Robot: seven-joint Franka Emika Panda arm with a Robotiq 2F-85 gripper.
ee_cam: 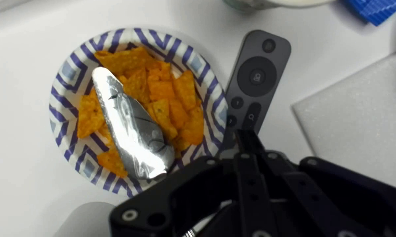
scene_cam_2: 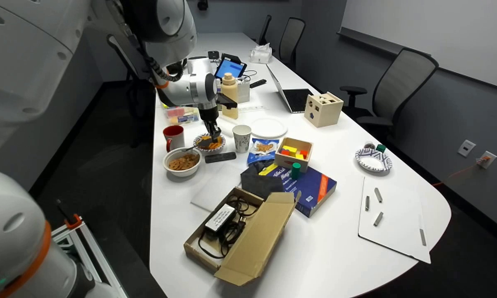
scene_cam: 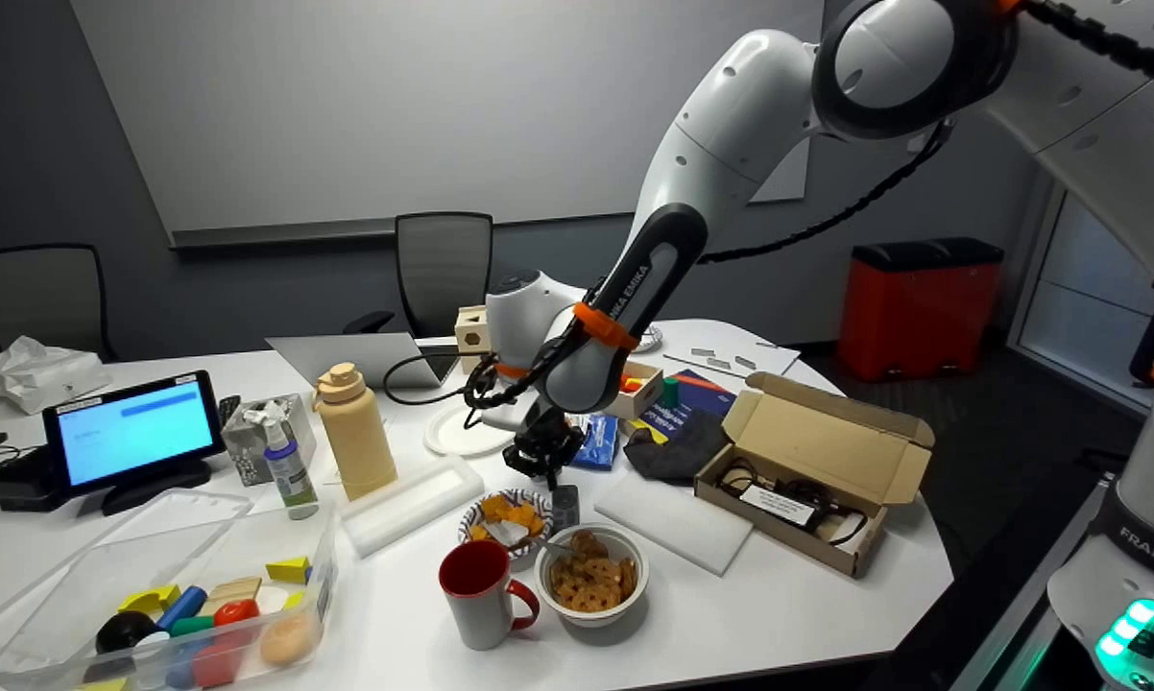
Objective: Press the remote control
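Observation:
The dark grey remote control (ee_cam: 250, 89) lies flat on the white table beside the patterned bowl of orange chips. It also shows in both exterior views (scene_cam: 565, 505) (scene_cam_2: 220, 157). Its round pad and several buttons are visible in the wrist view; its lower end is hidden behind my fingers and the bowl rim. My gripper (ee_cam: 247, 135) is shut with nothing between its fingertips. It points down near the remote, as seen in both exterior views (scene_cam: 548, 472) (scene_cam_2: 216, 134). In the wrist view the fingertips overlap the remote's lower part; I cannot tell whether they touch it.
The chip bowl (ee_cam: 64, 108) with a shiny silver thing in it adjoins the remote. A bowl of pretzels (scene_cam_2: 170, 167), a red-and-white mug (scene_cam: 486, 614), a paper cup (scene_cam_2: 242, 138) and a white slab (scene_cam: 678, 523) stand close by. An open cardboard box (scene_cam_2: 252, 244) lies farther off.

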